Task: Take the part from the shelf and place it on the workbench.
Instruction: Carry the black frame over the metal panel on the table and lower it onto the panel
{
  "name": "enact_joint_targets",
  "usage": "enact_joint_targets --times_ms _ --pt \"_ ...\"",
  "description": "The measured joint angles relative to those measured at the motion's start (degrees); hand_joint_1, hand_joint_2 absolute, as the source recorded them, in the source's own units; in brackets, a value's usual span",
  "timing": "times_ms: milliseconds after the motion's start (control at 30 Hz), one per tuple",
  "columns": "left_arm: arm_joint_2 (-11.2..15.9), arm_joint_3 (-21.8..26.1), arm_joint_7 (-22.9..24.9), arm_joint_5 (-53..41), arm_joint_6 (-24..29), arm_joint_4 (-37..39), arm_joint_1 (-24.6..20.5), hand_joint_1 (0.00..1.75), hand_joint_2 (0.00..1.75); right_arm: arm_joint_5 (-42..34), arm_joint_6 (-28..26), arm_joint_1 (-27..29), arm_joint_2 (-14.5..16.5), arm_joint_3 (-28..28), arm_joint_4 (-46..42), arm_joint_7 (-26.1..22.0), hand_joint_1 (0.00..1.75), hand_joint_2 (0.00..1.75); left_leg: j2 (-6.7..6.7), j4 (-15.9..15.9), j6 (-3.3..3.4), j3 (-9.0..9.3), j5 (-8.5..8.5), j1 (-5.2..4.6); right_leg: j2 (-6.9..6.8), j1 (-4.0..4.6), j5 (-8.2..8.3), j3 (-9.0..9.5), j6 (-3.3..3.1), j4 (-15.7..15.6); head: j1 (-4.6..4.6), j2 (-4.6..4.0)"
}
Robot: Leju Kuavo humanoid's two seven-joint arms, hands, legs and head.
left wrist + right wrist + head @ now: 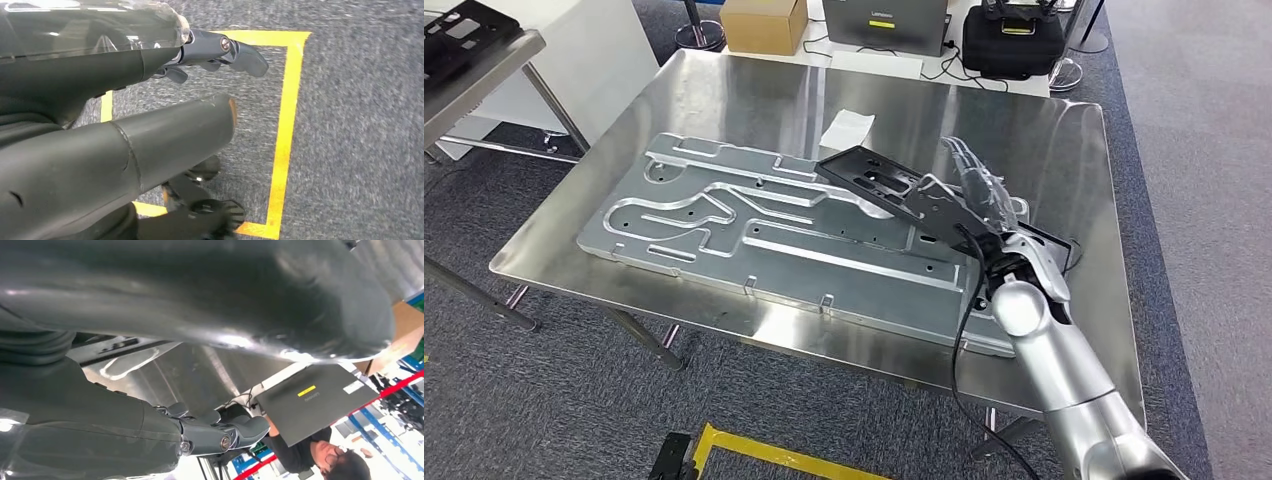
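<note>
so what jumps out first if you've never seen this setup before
The big shiny metal table draws the eye, with a long silver stamped panel lying flat across it. On the panel's right end the right hand holds a black part, which juts up and left over the panel. In the left wrist view, the left hand hangs over grey carpet marked with yellow tape, holding nothing.
</note>
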Motion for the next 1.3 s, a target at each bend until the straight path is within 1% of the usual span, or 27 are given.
enact_joint_targets --times_ms 67,100,200,233,267,367,400,433,467,500,567,600,633,700,733,800,867,900,933,967,1033,1100,1133,1200,1233,1267,1300 --pt "0.1 0.2 -0.1 0.5 0.1 0.0 0.1 0.0 0.0 -1.3 1.4 0.7 -2.4 -1.5 -3.0 -0.6 0.0 0.0 -0.09 -7.9 0.64 5.58 0.74 -0.27 -0.11 0.08 0.72 -0.61 0.56 0.1 0.06 0.0" --pt "0.1 0.4 -0.2 0.6 0.2 0.0 0.2 0.0 0.0 -1.8 2.0 1.1 -3.5 -2.2 -4.3 -0.8 0.0 0.0 -0.14 -10.4 0.92 7.05 0.58 -0.47 -0.18 0.08 1.1 -0.68 0.91 0.1 0.1 0.0" --pt "0.1 0.8 -0.3 0.8 0.2 0.0 0.6 0.0 0.0 -2.4 2.8 2.2 -5.9 -3.6 -7.1 -1.0 0.0 0.0 0.0 -12.0 1.92 7.0 1.35 -0.72 -0.1 -0.07 2.19 -0.8 2.07 -0.4 0.15 0.0" --pt "0.1 0.9 -0.3 0.9 0.2 0.0 0.6 0.0 0.0 -2.5 2.9 2.6 -6.5 -3.8 -7.7 -1.1 0.0 0.0 0.15 -12.4 2.43 6.67 2.07 -0.62 -0.04 -0.09 1.43 -1.2 2.36 0.0 0.22 0.0" --pt "0.1 1.0 -0.4 0.9 0.2 0.0 0.6 0.0 0.0 -2.6 2.9 2.8 -7.0 -4.0 -8.2 -1.1 0.0 0.0 0.33 -12.7 2.9 6.17 2.9 -0.48 0.01 -0.09 -0.38 -1.86 2.61 1.4 0.38 0.0" --pt "0.2 1.1 -0.4 1.1 0.3 0.0 0.7 0.0 0.0 -2.7 3.0 3.5 -7.9 -4.3 -9.1 -1.1 0.0 0.0 0.59 -13.0 3.53 3.82 5.0 -0.5 0.0 -0.22 -8.32 -4.52 3.09 11.2 0.77 0.0" --pt "0.2 1.1 -0.4 1.1 0.2 0.0 0.7 0.0 0.0 -2.7 3.0 3.8 -8.1 -4.3 -9.3 -1.1 0.0 0.0 0.61 -12.9 3.52 2.96 5.61 -0.54 0.0 -0.24 -9.24 -4.81 3.21 14.1 0.79 0.0" --pt "0.2 1.2 -0.4 1.1 0.2 0.0 0.7 0.0 0.0 -2.7 3.0 4.1 -8.3 -4.4 -9.4 -1.1 0.0 0.0 0.61 -12.8 3.45 2.1 6.18 -0.56 0.0 -0.25 -8.9 -4.33 3.28 15.5 0.83 0.0" --pt "0.2 1.2 -0.4 1.1 0.2 0.0 0.8 0.0 0.0 -2.7 3.0 4.3 -8.5 -4.4 -9.5 -1.1 0.0 0.0 0.61 -12.6 3.33 1.24 6.72 -0.56 -0.01 -0.26 -7.57 -2.87 3.28 14.8 0.87 0.0" --pt "0.2 1.2 -0.4 1.1 0.2 0.0 0.8 0.0 0.0 -2.7 3.0 4.3 -8.6 -4.4 -9.7 -1.1 0.0 0.0 0.6 -12.4 3.16 0.44 7.19 -0.55 -0.01 -0.27 -6.05 -0.43 3.22 12.1 0.91 0.0" --pt "0.1 1.2 -0.4 1.1 0.2 0.0 0.8 0.0 0.0 -2.7 2.9 4.3 -8.7 -4.5 -10.3 -1.1 0.0 0.0 0.57 -11.7 2.65 -0.86 7.95 -0.61 0.02 -0.13 -5.65 5.49 2.81 4.0 0.93 0.0" --pt "0.1 1.2 -0.4 1.1 0.2 0.0 0.7 0.0 0.0 -2.7 2.9 4.3 -8.7 -4.6 -10.5 -1.1 0.0 0.0 0.55 -11.5 2.34 -1.2 8.32 -0.69 0.06 0.01 -6.14 7.44 2.49 0.9 0.91 0.0" --pt "0.1 1.2 -0.4 1.1 0.2 0.0 0.7 0.0 0.0 -2.7 2.9 4.3 -8.8 -4.7 -10.7 -1.1 0.0 0.0 0.54 -11.4 2.0 -1.41 8.73 -0.75 0.09 0.19 -6.78 8.41 2.15 -0.8 0.93 0.0" --pt "0.2 1.3 -0.5 1.1 0.2 0.0 0.8 0.0 0.0 -2.8 3.0 4.4 -8.9 -4.8 -10.8 -1.2 0.0 0.0 0.47 -11.5 1.33 -1.63 9.48 -0.81 0.03 0.22 -6.22 8.14 1.34 -1.3 0.99 0.0" --pt "0.2 1.3 -0.5 1.1 0.2 0.0 0.8 0.0 0.0 -2.8 3.0 4.4 -8.9 -4.8 -10.8 -1.2 0.0 0.0 0.41 -11.0 1.03 -2.03 8.92 -0.74 -0.08 0.11 -5.71 7.72 0.88 -1.3 1.0 0.0" --pt "0.2 1.4 -0.5 1.1 0.2 0.0 0.9 0.0 0.0 -2.8 3.0 4.4 -8.9 -4.8 -10.9 -1.2 0.0 0.0 0.3 -7.2 0.48 -3.61 4.68 -0.56 -0.31 -0.12 -4.36 6.44 -0.01 -1.5 0.73 0.0" --pt "0.2 1.4 -0.5 1.1 0.2 0.0 0.9 0.0 0.0 -2.8 3.0 4.4 -8.9 -4.8 -11.1 -1.2 0.0 0.0 0.29 0.3 0.07 -5.63 -0.95 -0.44 -0.36 -0.04 -3.04 4.77 -0.34 -1.5 0.46 0.0" --pt "0.2 1.4 -0.5 1.1 0.2 0.0 0.9 0.0 0.0 -2.8 3.0 4.5 -8.9 -4.8 -11.1 -1.2 0.0 0.0 0.3 3.7 -0.05 -6.16 -2.27 -0.42 -0.36 0.0 -2.4 3.92 -0.34 -1.4 0.42 0.0" --pt "0.1 1.4 -0.5 1.2 0.2 0.0 0.9 0.0 0.0 -2.7 3.0 4.5 -8.9 -4.8 -11.1 -1.2 0.0 0.0 0.3 5.6 -0.09 -5.9 -2.26 -0.41 -0.35 0.03 -1.77 3.04 -0.3 -1.3 0.42 0.0" --pt "0.1 1.4 -0.4 1.2 0.2 0.0 0.9 0.0 0.0 -2.7 3.0 4.6 -9.0 -4.8 -11.1 -1.2 0.0 0.0 0.3 5.5 -0.01 -4.64 -1.19 -0.41 -0.32 0.06 -1.17 2.16 -0.21 -1.1 0.4 0.0" --pt "0.2 1.5 -0.4 1.6 0.2 0.0 0.8 0.0 0.0 -2.7 3.0 5.0 -9.4 -5.0 -11.6 -1.3 0.0 0.0 0.26 -0.5 0.54 0.83 1.25 -0.46 -0.27 0.11 -0.13 0.7 0.11 -0.8 0.32 0.0" --pt "0.3 1.8 -0.7 2.3 0.0 0.0 0.8 0.0 0.0 -3.2 2.9 6.0 -10.5 -5.7 -12.9 -1.8 0.0 0.0 0.18 -8.8 1.21 6.69 0.81 -0.72 -0.39 0.24 0.75 -0.11 0.68 -0.6 0.25 0.0" --pt "0.4 2.0 -0.9 2.4 -0.2 0.0 0.9 0.0 0.0 -3.5 2.9 6.6 -11.1 -6.2 -13.6 -2.0 0.0 0.0 0.12 -11.2 1.47 8.18 0.24 -0.9 -0.52 0.26 1.21 -0.25 1.03 -0.7 0.21 0.0" --pt "0.4 2.2 -1.9 2.0 -0.9 0.0 1.7 0.0 0.0 -4.3 2.6 9.1 -12.9 -7.7 -15.7 -2.5 0.0 0.0 0.03 -12.6 2.1 8.43 0.52 -1.01 -0.78 0.28 2.14 -0.29 1.83 -1.1 0.18 0.0" --pt "0.4 2.2 -2.6 1.5 -1.3 0.0 2.4 0.0 0.0 -5.0 2.5 11.3 -14.0 -9.1 -17.2 -3.0 0.0 0.0 0.04 -12.9 2.56 8.16 1.12 -0.91 -0.75 0.2 1.79 -0.38 2.21 -1.0 0.16 0.0" --pt "0.4 2.2 -3.4 1.1 -1.7 0.0 3.3 0.0 0.0 -5.7 2.5 14.0 -15.1 -10.9 -19.0 -3.8 0.0 0.0 0.05 -13.2 3.17 7.76 1.79 -0.78 -0.62 0.15 0.35 -0.68 2.58 -0.1 0.32 0.0" --pt "0.5 2.3 -4.0 0.8 -2.0 -0.1 4.3 0.0 0.0 -6.3 2.7 16.9 -16.1 -12.9 -20.8 -4.7 0.0 0.0 0.08 -13.4 3.65 7.19 2.51 -0.65 -0.43 0.08 -2.15 -1.28 2.92 1.8 0.56 0.0"
